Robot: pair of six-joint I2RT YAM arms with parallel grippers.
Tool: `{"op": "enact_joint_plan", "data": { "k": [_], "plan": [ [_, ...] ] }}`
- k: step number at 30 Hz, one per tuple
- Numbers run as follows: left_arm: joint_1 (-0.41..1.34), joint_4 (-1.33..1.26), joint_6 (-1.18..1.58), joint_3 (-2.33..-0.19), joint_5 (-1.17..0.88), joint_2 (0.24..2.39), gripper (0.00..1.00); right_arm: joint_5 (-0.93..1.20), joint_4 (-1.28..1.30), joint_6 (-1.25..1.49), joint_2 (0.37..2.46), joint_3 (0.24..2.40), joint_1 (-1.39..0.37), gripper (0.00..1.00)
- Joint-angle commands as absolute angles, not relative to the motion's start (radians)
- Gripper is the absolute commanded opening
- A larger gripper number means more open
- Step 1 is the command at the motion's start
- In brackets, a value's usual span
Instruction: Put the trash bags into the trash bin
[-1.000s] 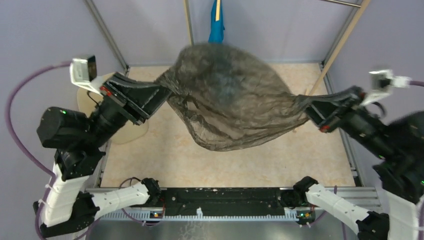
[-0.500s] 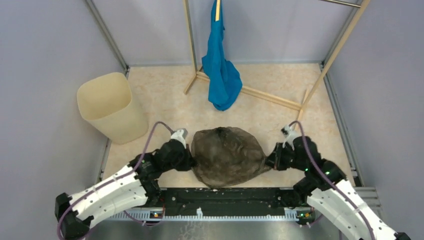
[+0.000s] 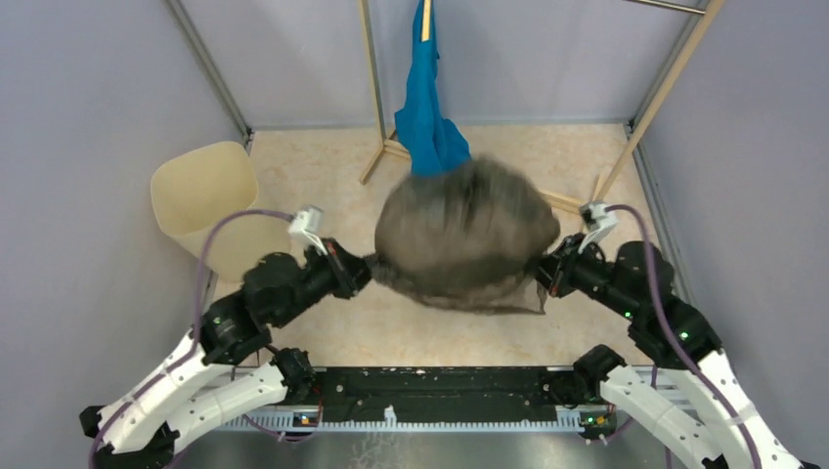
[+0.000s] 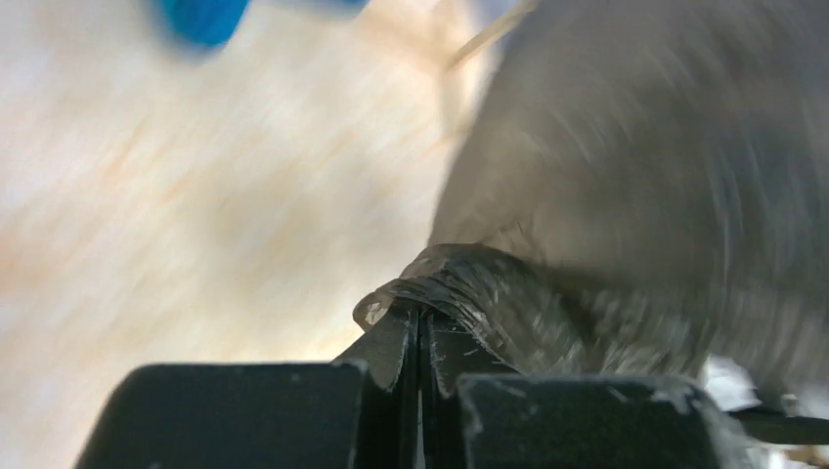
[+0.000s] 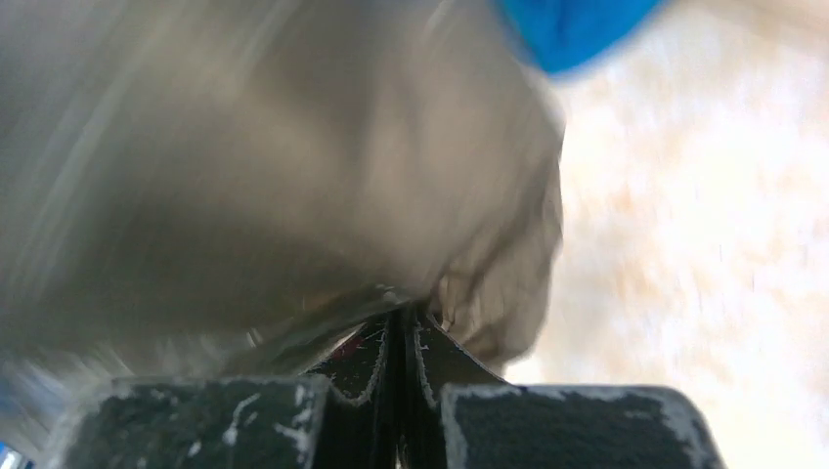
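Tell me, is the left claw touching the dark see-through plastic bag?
Touching. The left wrist view shows the left gripper pinching a bunched fold of the dark grey-brown see-through plastic trash bag.

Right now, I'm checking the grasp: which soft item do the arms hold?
The grey see-through trash bag, pinched on opposite sides by the left fingers and right fingers; the blue cloth hangs on the wooden rack.

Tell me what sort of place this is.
Likely a lab test cell: plain grey wall panels on metal framing, with staged props, a cream trash bin and a wooden rack holding blue cloth.
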State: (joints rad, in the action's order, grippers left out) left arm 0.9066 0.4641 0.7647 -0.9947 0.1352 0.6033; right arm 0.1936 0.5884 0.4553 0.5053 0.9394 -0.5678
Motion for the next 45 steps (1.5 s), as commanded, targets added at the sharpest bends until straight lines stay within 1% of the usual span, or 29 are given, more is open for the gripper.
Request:
{"op": "enact_joint_plan", "data": {
  "k": [1,3,5,7,11,15,17,18,19,22,23,25,27,29,30,32,35,39,41,44,45],
  "plan": [
    [0.908,0.714,0.899,-0.811,0.249,0.490,0.00,0.144,0.705,0.500,0.415,0.806,-0.574,0.00],
    [0.908,0.742,0.892,-0.837,0.270,0.441,0.00,0.143,0.702,0.500,0.405,0.819,-0.573,0.00],
    [0.908,0.746,0.863,-0.894,0.272,0.437,0.00,0.137,0.713,0.487,0.448,0.867,-0.574,0.00],
    [0.908,0.745,0.835,-0.959,0.255,0.475,0.00,0.162,0.696,0.472,0.494,0.914,-0.572,0.00],
    [0.908,0.734,0.805,-1.032,0.223,0.541,0.00,0.196,0.650,0.467,0.534,0.935,-0.573,0.00],
    [0.908,0.702,0.814,-0.999,0.216,0.542,0.00,0.172,0.651,0.498,0.531,0.901,-0.574,0.00],
    [0.908,0.699,0.853,-0.926,0.250,0.532,0.00,0.059,0.705,0.598,0.548,0.849,-0.573,0.00],
    [0.908,0.714,0.872,-0.881,0.267,0.541,0.00,0.064,0.706,0.625,0.577,0.796,-0.573,0.00],
    [0.908,0.749,0.896,-0.841,0.278,0.565,0.00,0.128,0.678,0.627,0.623,0.722,-0.573,0.00],
    [0.908,0.920,0.957,-0.832,0.263,0.693,0.00,0.497,0.534,0.622,0.778,0.530,-0.587,0.00],
    [0.908,0.976,0.968,-0.856,0.254,0.728,0.00,0.509,0.513,0.630,0.765,0.507,-0.609,0.00],
    [0.908,1.034,0.961,-0.899,0.252,0.754,0.00,0.422,0.583,0.629,0.688,0.541,-0.640,0.00],
    [0.908,0.994,0.903,-0.945,0.212,0.732,0.00,0.378,0.642,0.606,0.631,0.625,-0.641,0.00],
    [0.908,0.907,0.853,-0.995,0.180,0.698,0.00,0.351,0.695,0.568,0.635,0.739,-0.641,0.00],
    [0.908,0.885,0.842,-1.023,0.189,0.684,0.00,0.336,0.724,0.548,0.647,0.819,-0.641,0.00],
    [0.908,0.882,0.822,-1.091,0.245,0.671,0.00,0.293,0.772,0.515,0.659,0.912,-0.640,0.00],
    [0.908,0.933,0.830,-1.137,0.336,0.668,0.00,0.231,0.765,0.525,0.632,0.930,-0.642,0.00],
    [0.908,0.905,0.864,-1.049,0.328,0.672,0.00,0.166,0.751,0.623,0.648,0.853,-0.639,0.00],
    [0.908,0.925,0.860,-0.975,0.323,0.744,0.00,0.260,0.705,0.629,0.720,0.767,-0.627,0.00],
    [0.908,1.056,0.904,-0.942,0.333,0.916,0.00,0.598,0.620,0.600,0.867,0.635,-0.581,0.00],
    [0.908,1.087,0.899,-0.949,0.311,0.955,0.00,0.667,0.596,0.598,0.870,0.613,-0.590,0.00]
  ]
}}
